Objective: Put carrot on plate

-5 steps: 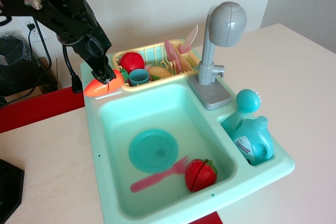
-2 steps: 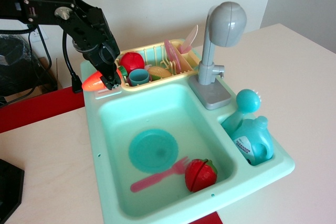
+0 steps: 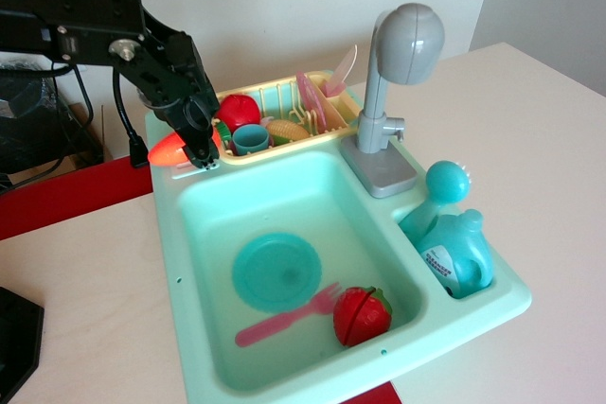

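Note:
The orange toy carrot (image 3: 170, 149) is held in my black gripper (image 3: 197, 144), which is shut on it above the back left corner of the toy sink. The carrot's orange tip points left. Its green top is mostly hidden behind the fingers. The round teal plate (image 3: 276, 272) lies flat on the bottom of the sink basin, well below and to the right of the gripper.
A pink fork (image 3: 284, 322) and a red strawberry (image 3: 361, 315) lie in the basin (image 3: 350, 224) beside the plate. A yellow rack (image 3: 275, 99) behind holds a red fruit, a teal cup and pink plates. A grey faucet (image 3: 398, 63) and a teal bottle (image 3: 453, 243) stand at the right.
The gripper with the carrot has turned and shifted slightly right and down. The carrot still sticks out to the left of the fingers.

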